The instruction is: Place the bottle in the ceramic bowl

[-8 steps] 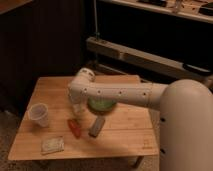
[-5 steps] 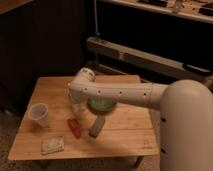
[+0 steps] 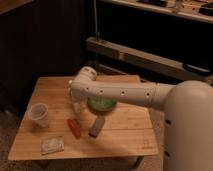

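The green ceramic bowl sits mid-table, its far side covered by my white arm. My gripper points down from the wrist at the bowl's left edge, above the table. A small pale bottle shows at the gripper, upright, just left of the bowl and outside it. I cannot tell whether it hangs in the gripper or stands on the table.
On the wooden table a clear plastic cup stands at the left. A red packet and a grey bar lie in front of the bowl. A pale wrapped packet lies near the front left edge.
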